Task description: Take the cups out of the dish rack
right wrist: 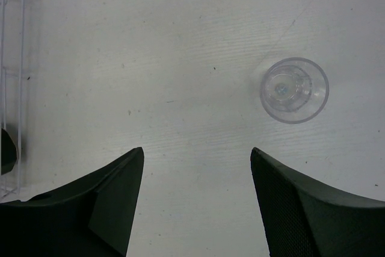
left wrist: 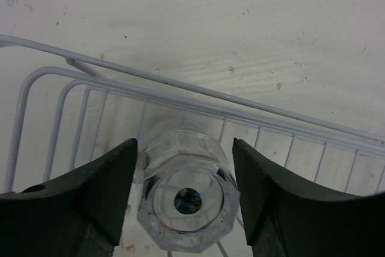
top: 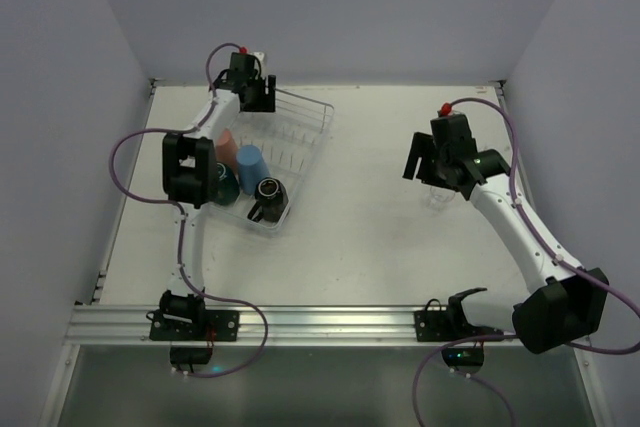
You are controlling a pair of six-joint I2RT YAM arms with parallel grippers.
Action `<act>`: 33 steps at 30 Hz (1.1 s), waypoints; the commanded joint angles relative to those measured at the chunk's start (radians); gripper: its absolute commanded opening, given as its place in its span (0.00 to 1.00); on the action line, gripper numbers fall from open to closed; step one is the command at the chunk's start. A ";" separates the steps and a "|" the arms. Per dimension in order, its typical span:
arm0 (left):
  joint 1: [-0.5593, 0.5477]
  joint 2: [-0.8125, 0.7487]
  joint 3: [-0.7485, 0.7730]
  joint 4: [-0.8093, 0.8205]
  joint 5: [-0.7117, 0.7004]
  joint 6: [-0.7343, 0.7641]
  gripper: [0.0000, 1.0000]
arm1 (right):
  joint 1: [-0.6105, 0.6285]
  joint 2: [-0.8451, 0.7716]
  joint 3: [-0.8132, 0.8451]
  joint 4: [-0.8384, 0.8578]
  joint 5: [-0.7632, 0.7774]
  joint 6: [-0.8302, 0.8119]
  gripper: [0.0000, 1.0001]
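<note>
Your left gripper (left wrist: pixel 184 148) is at the far end of the rectangular see-through plastic dish rack (top: pixel 322 129), by its white wire rails (left wrist: pixel 180 91). Its jaws stand either side of a small clear faceted glass (left wrist: pixel 186 203), with the fingertips close against its sides, but you cannot tell whether they actually pinch it. At the rack's near end sit the salmon-pink tumbler (top: pixel 228 143), the light-blue tumbler (top: pixel 250 162), the dark teal mug (top: pixel 227 187) and the black mug with handle (top: pixel 268 197). Your right gripper (right wrist: pixel 197 151) hangs over the white table (right wrist: pixel 180 58) with its jaws spread and nothing between them. A second small clear glass (right wrist: pixel 295 90) stands on the table just past the fingertips, well apart from the rack
</note>
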State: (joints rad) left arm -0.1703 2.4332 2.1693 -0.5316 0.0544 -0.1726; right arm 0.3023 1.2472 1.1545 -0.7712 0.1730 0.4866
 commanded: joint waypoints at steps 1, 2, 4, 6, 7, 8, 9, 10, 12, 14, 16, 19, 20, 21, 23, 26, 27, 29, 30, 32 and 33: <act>0.006 -0.002 0.046 0.018 0.012 -0.005 0.65 | 0.004 -0.029 -0.006 0.012 -0.020 -0.008 0.74; 0.006 -0.003 0.047 0.021 0.009 -0.007 0.62 | 0.004 -0.029 -0.007 0.012 -0.021 -0.006 0.74; 0.006 -0.008 0.060 0.027 0.002 -0.011 0.57 | 0.004 -0.025 -0.007 0.012 -0.027 -0.006 0.74; 0.005 -0.019 0.066 0.042 0.002 -0.011 0.51 | 0.004 -0.023 -0.010 0.010 -0.027 -0.006 0.74; 0.005 -0.023 0.070 0.047 0.002 -0.011 0.45 | 0.004 -0.025 -0.012 0.010 -0.026 -0.006 0.74; 0.005 -0.029 0.076 0.044 0.002 -0.011 0.39 | 0.004 -0.026 -0.013 0.009 -0.024 -0.008 0.74; 0.005 -0.034 0.081 0.041 0.001 -0.013 0.34 | 0.004 -0.028 -0.013 0.006 -0.023 -0.008 0.74; 0.005 -0.040 0.084 0.036 0.002 -0.019 0.26 | 0.004 -0.032 -0.013 0.006 -0.023 -0.008 0.74; 0.005 -0.074 0.077 0.036 0.009 -0.025 0.16 | 0.004 -0.037 -0.013 0.006 -0.027 -0.006 0.74; 0.002 -0.123 0.064 0.035 0.005 -0.033 0.05 | 0.004 -0.038 -0.010 0.006 -0.043 -0.002 0.74; 0.002 -0.161 0.052 0.032 -0.002 -0.039 0.00 | 0.004 -0.040 -0.012 0.012 -0.056 0.003 0.75; -0.001 -0.258 0.023 0.028 0.010 -0.047 0.00 | 0.004 -0.042 -0.025 0.030 -0.095 0.013 0.75; -0.001 -0.313 0.002 0.028 0.027 -0.051 0.00 | 0.004 -0.038 -0.030 0.035 -0.110 0.021 0.75; -0.001 -0.341 -0.009 0.027 0.035 -0.056 0.00 | 0.006 -0.035 -0.032 0.047 -0.147 0.026 0.75; -0.003 -0.439 -0.070 0.039 0.079 -0.073 0.00 | 0.004 -0.029 -0.033 0.062 -0.188 0.044 0.75; -0.003 -0.587 -0.182 0.125 0.192 -0.108 0.00 | 0.004 -0.028 -0.035 0.117 -0.335 0.078 0.75; -0.003 -0.624 -0.272 0.180 0.220 -0.129 0.00 | 0.006 -0.026 -0.035 0.131 -0.399 0.092 0.75; -0.001 -0.741 -0.374 0.247 0.319 -0.157 0.00 | 0.004 -0.031 -0.038 0.185 -0.467 0.142 0.75; -0.001 -0.813 -0.475 0.318 0.350 -0.192 0.00 | 0.003 -0.041 -0.047 0.206 -0.543 0.179 0.75; -0.001 -0.882 -0.589 0.415 0.478 -0.241 0.00 | 0.003 -0.055 -0.061 0.295 -0.614 0.223 0.75; -0.001 -0.914 -0.694 0.499 0.504 -0.295 0.00 | 0.003 -0.067 -0.067 0.326 -0.651 0.269 0.75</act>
State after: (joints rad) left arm -0.1707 1.5574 1.6531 -0.2329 0.3614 -0.3420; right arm 0.3023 1.2224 1.1011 -0.5926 -0.2810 0.6380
